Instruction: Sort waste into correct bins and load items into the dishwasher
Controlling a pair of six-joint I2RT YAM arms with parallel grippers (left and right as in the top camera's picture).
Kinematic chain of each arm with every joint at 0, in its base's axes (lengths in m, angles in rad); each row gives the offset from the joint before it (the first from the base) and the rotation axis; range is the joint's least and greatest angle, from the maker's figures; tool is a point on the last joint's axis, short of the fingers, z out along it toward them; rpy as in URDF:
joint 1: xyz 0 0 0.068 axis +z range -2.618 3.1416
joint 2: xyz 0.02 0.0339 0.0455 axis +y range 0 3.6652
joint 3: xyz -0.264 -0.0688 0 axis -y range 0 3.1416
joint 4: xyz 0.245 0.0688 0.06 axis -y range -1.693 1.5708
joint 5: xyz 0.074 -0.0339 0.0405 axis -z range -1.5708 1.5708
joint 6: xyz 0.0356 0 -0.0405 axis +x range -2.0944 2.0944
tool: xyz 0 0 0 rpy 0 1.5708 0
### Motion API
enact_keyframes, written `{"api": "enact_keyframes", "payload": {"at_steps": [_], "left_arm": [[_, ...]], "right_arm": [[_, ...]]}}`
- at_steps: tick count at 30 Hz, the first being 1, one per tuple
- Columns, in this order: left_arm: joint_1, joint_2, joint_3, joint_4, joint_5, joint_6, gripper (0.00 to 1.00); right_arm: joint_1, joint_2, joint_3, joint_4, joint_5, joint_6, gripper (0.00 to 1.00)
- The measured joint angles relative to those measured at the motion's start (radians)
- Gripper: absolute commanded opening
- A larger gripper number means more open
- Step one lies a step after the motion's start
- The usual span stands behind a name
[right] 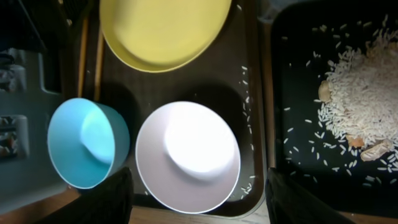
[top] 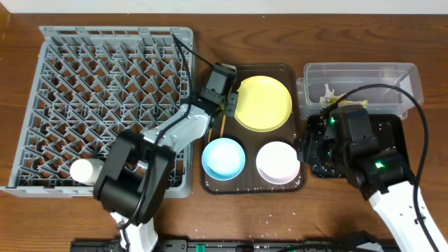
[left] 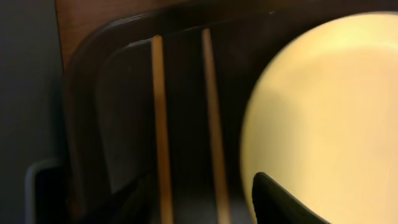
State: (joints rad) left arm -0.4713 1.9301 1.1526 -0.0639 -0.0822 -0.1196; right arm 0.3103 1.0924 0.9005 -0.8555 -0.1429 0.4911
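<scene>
Two wooden chopsticks lie along the left side of the dark brown serving tray, beside the yellow plate. My left gripper is open just above them, its fingers straddling the chopsticks. The light blue bowl and the beige bowl stand at the tray's front. My right gripper is open and empty near the beige bowl. Rice crumbs lie piled in the black tray. The wrapper lies in the clear tub. The white cup lies in the grey dish rack.
Loose rice grains are scattered on the brown tray between the beige bowl and the black tray. The right arm covers most of the black tray in the overhead view. Cables run over the rack's right edge and the clear tub.
</scene>
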Motion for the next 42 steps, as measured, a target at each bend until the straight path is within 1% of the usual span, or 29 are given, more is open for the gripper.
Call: {"api": "enact_keyframes", "payload": {"at_steps": [1,4,5,6,8,10,11,14,18,21,25,28,31,36,37,38,39,42], "left_arm": [[0.003,0.009,0.000,0.001,-0.003,0.002,0.42],[0.020,0.058,0.000,0.005,-0.015,0.008,0.38],[0.026,0.074,0.000,0.011,-0.018,0.006,0.34],[0.027,0.077,0.005,0.017,-0.022,0.006,0.28],[0.032,0.081,0.006,0.019,-0.024,0.010,0.21],[0.032,0.081,0.006,0.019,-0.026,0.005,0.09],[0.032,0.081,0.006,0.018,-0.026,-0.001,0.08],[0.032,0.079,0.010,-0.001,-0.024,-0.023,0.08],[0.032,0.034,0.006,-0.089,0.000,-0.042,0.08],[0.032,-0.060,-0.002,-0.159,0.008,-0.043,0.08],[0.033,-0.288,0.000,-0.273,0.009,-0.049,0.08],[0.048,-0.379,0.004,-0.369,-0.002,-0.057,0.08],[0.089,-0.390,0.003,-0.447,-0.051,-0.067,0.08],[0.169,-0.328,-0.010,-0.449,-0.094,-0.068,0.08],[0.174,-0.313,-0.010,-0.449,-0.098,-0.068,0.11],[0.176,-0.293,-0.012,-0.449,-0.102,-0.067,0.17],[0.176,-0.280,-0.014,-0.452,-0.104,-0.063,0.29],[0.176,-0.276,-0.014,-0.452,-0.104,-0.063,0.34]], "right_arm": [[0.000,0.009,0.000,0.000,-0.001,0.000,0.63],[0.000,0.027,0.000,0.000,-0.003,0.002,0.62],[0.000,0.032,0.000,0.000,-0.006,0.002,0.61],[0.000,0.034,0.000,0.000,-0.007,0.002,0.61],[0.000,0.037,0.000,0.000,-0.010,0.002,0.61],[0.000,0.038,0.000,0.000,-0.014,0.002,0.60],[0.000,0.038,0.000,0.000,-0.014,0.002,0.59],[0.000,0.038,0.000,0.000,-0.015,0.002,0.58],[0.000,0.038,0.000,0.000,-0.018,0.002,0.56],[0.000,0.038,0.000,0.000,-0.019,0.002,0.56],[0.000,0.038,0.000,0.000,-0.021,0.002,0.54],[0.000,0.038,0.000,0.000,-0.022,0.002,0.54],[0.000,0.038,0.000,0.000,-0.023,0.002,0.54],[0.000,0.038,0.000,0.000,-0.034,0.002,0.52],[0.000,0.038,0.000,0.000,-0.037,0.002,0.52],[0.000,0.038,0.000,0.000,-0.040,0.002,0.52],[0.000,0.038,0.000,0.000,-0.041,0.002,0.52],[0.000,0.038,0.000,0.000,-0.043,0.002,0.50]]}}
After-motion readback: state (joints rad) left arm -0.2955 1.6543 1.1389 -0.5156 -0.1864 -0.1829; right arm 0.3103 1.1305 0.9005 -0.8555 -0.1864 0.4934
